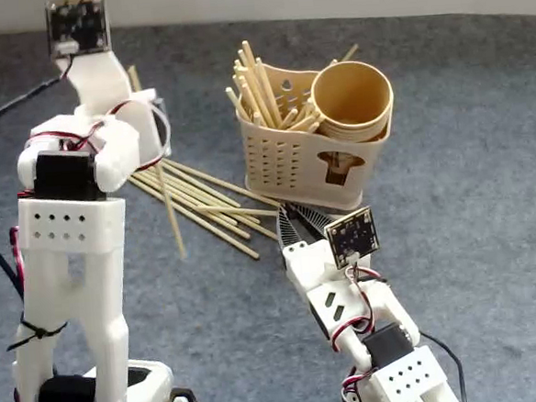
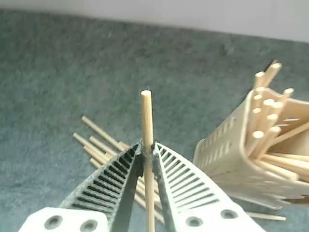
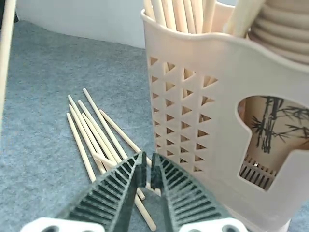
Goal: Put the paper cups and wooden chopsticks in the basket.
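Grey, felt-like cloth covers the table (image 1: 473, 242), and the pale plastic basket (image 1: 293, 162) stands upright on it toward the far side. A nested stack of paper cups (image 1: 353, 98) sits tilted in one end of the basket, with its open mouth facing up and out over the rim. Through the handle cut-out in the basket wall, the right wrist view shows a printed cup (image 3: 270, 130) inside. In the other end of the basket, beside the cups, a bundle of wooden chopsticks (image 1: 258, 87) stands on end, the tips fanning out above the rim.

The loose chopsticks (image 1: 204, 201) lie flat on the table in a rough sheaf just beside the basket, on the left arm's side. A few of them reach toward the basket's foot.

The left claw (image 2: 147, 145) is clamped on a single chopstick (image 2: 147, 116), which runs between the ribbed fingers and sticks out past their tips. In the high view this stick slants steeply across the sheaf. The claw is off to the side of the basket, apart from it.

The right claw (image 3: 146, 159) sits low, just in front of the basket's near wall. Its fingers are drawn together to a thin slit, and the tips are over the near ends of the loose chopsticks.
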`<state>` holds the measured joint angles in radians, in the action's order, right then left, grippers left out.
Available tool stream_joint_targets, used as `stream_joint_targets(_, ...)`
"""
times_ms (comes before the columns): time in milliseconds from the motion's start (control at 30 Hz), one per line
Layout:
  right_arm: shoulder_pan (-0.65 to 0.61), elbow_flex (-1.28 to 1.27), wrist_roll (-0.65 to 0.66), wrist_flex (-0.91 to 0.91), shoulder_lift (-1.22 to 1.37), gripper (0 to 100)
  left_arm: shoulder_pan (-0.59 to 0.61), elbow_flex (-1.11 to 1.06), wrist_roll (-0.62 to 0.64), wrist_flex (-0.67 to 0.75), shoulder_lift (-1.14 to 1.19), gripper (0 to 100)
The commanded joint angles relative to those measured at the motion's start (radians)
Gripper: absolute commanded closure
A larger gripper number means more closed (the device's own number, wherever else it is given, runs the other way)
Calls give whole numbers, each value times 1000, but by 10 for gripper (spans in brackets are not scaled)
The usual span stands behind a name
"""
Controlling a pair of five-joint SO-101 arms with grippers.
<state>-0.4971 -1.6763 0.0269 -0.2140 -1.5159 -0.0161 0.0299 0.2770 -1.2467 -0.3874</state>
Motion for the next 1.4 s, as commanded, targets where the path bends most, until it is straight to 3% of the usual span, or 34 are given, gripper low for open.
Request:
stream_joint_targets(0, 8, -48, 11, 24, -21, 965, -104, 200, -21, 64, -41, 995)
stream_joint_targets(333, 8, -47, 11, 24, -21, 965, -231, 308, -21, 414, -41, 995)
stream_joint_targets(800, 7, -47, 11, 24, -21, 965, -285, 199, -21, 638, 56, 995)
stream_joint_targets(967, 7, -47, 11, 24, -21, 965, -286, 142, -21, 634, 62, 992)
stream_joint_targets(1067, 7, -47, 40, 24, -21, 965, -278, 122, -25, 629, 62, 914)
stream_joint_targets(1133, 7, -48, 52, 24, -21, 965, -277, 120, -26, 583, 61, 865)
stream_joint_targets(1367, 7, -48, 52, 24, -21, 965, -214, 228, -29, 307, 59, 863)
